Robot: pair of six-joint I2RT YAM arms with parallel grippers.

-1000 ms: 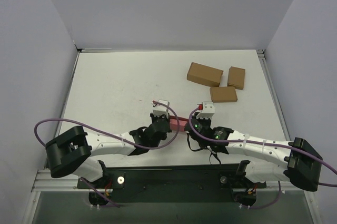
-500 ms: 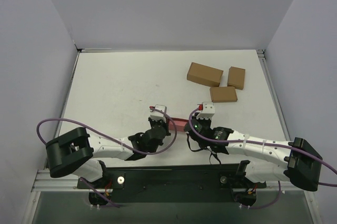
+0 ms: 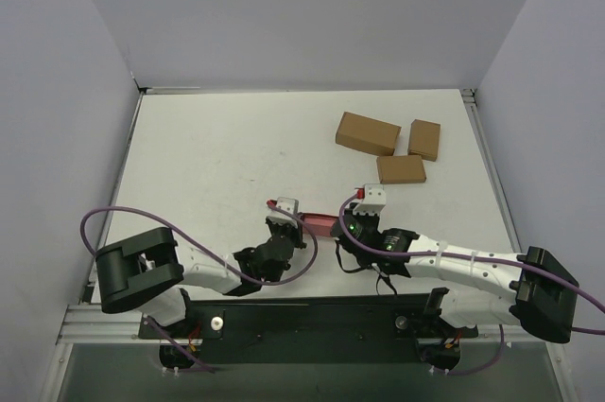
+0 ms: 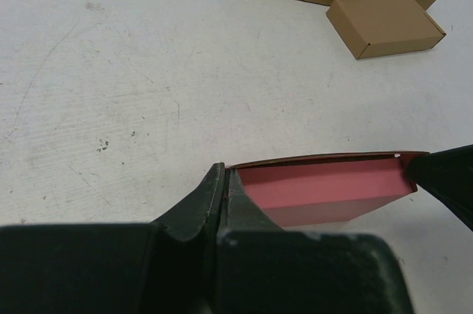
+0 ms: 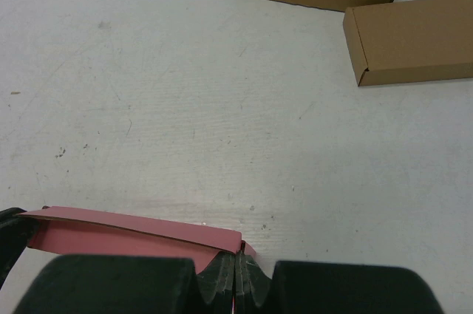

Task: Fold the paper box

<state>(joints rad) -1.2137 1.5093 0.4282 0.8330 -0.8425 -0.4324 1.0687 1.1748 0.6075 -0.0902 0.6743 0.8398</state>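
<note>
The paper box (image 3: pixel 319 223) is a pink-red card piece held up between my two grippers near the table's front edge. My left gripper (image 3: pixel 299 222) is shut on its left end. In the left wrist view the paper box (image 4: pixel 325 192) runs to the right from the pinched tips of the left gripper (image 4: pixel 224 175), with a thin flap along its top edge. My right gripper (image 3: pixel 342 228) is shut on the right end. In the right wrist view the right gripper (image 5: pixel 238 256) pinches the corner of the paper box (image 5: pixel 126 230).
Three brown cardboard boxes (image 3: pixel 368 133) (image 3: pixel 424 139) (image 3: pixel 401 169) lie at the back right of the white table (image 3: pixel 208 156). They also show ahead in both wrist views, as the brown boxes (image 4: pixel 384 24) (image 5: pixel 410 37). Grey walls stand round the table.
My left arm has drawn in toward the near edge and its wrist has dropped lower, carrying the box's left end nearer. The right arm has hardly moved.
</note>
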